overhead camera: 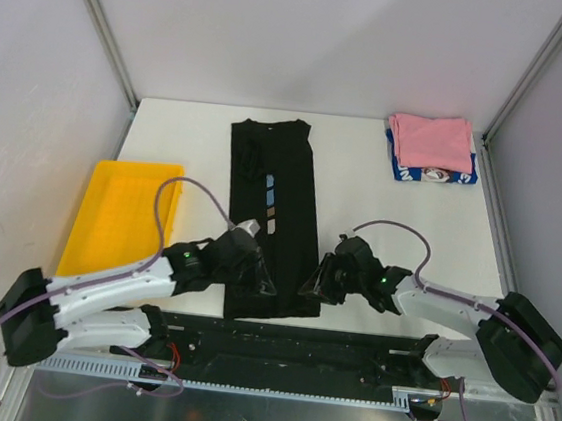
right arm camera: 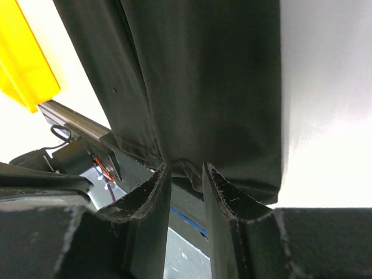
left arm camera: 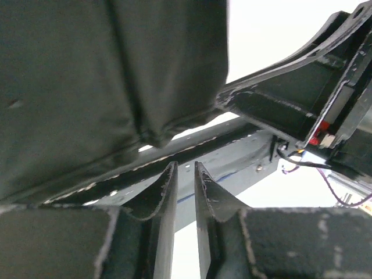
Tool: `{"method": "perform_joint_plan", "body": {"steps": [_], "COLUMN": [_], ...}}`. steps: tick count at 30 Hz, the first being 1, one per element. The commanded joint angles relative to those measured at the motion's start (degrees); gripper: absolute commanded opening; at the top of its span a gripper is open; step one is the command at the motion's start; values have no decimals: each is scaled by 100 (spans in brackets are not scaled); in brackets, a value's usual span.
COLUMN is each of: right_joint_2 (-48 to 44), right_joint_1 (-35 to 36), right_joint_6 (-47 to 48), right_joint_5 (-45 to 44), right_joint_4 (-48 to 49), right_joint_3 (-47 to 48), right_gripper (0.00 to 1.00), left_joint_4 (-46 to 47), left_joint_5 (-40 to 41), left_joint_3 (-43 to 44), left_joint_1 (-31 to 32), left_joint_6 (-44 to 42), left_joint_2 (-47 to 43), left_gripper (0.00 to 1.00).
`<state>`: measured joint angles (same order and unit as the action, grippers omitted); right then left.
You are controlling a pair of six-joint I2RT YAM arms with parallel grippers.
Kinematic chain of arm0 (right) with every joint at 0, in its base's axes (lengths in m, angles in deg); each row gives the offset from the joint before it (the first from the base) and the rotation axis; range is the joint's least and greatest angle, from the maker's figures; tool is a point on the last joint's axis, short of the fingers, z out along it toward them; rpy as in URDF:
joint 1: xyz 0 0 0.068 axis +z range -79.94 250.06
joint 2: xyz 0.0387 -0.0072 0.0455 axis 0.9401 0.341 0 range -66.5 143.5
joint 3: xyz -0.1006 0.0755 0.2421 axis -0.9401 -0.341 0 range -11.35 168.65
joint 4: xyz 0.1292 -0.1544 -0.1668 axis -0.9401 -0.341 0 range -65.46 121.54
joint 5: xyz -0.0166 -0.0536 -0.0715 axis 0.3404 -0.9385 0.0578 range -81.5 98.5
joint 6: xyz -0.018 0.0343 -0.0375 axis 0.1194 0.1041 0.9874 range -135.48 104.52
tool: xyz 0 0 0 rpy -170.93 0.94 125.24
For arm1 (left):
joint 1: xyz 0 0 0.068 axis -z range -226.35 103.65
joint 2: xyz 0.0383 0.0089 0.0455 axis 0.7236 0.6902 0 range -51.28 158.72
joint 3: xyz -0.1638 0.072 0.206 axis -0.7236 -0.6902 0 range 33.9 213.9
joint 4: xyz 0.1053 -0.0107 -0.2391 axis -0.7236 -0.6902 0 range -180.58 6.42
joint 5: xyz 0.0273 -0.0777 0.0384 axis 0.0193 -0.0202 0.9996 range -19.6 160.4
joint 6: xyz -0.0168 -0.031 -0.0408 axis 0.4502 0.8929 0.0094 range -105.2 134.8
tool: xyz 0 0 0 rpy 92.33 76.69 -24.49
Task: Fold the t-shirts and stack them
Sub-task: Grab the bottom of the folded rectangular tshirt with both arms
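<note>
Here the black shirt [overhead camera: 295,172] lies folded into a long narrow strip down the middle of the bench [overhead camera: 382,206], running from the far edge to the near edge; its print [overhead camera: 270,204] shows as a short column of blue, brown and cream marks down the middle of the strip. Both arms reach in low at the strip's near end. The left end effector [overhead camera: 253,268] is over the middle of the near end and the right end effector [overhead camera: 316,280] is at the near-right edge. In the left wrist view the fingers [left arm camera: 165,197] stand a narrow slot apart with nothing between them; the shirt's corner hangs just beyond the tips, not touching. In the right wrist view the fingers [right arm camera: 156,195] are likewise slightly apart and the hem bunches right at the tips; whether cloth is pinched there I cannot tell. At the far right corner the pink shirt [overhead camera: 431,141] sits folded on top of the blue-and-white shirt [overhead camera: 435,177], a neat stack well apart from the black one. The tray [overhead camera: 120,214] lies at the left of the bench, beside the left arm.
</note>
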<state>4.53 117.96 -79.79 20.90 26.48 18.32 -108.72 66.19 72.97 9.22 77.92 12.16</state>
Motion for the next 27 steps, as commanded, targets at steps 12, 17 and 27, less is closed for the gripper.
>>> {"method": "perform_joint_plan", "body": {"steps": [12, 17, 27], "right_joint_2": [736, 869, 563], "right_joint_1": [783, 838, 766], "right_joint_6": [-86, -101, -115], "right_joint_5": [-419, -425, -348], "right_joint_4": [-4, -62, 6], "right_joint_3": [215, 215, 279], "right_gripper": [31, 31, 31], "left_joint_4": [-2410, -2504, -2185], "left_joint_5": [1514, 1538, 1377], "left_joint_3": [-1269, -1341, -1456], "left_joint_1": [-477, -533, -553], "left_joint_6": [999, 1046, 872], "left_joint_2": [-2266, -2205, -1850], "left_gripper": [31, 35, 41]}}
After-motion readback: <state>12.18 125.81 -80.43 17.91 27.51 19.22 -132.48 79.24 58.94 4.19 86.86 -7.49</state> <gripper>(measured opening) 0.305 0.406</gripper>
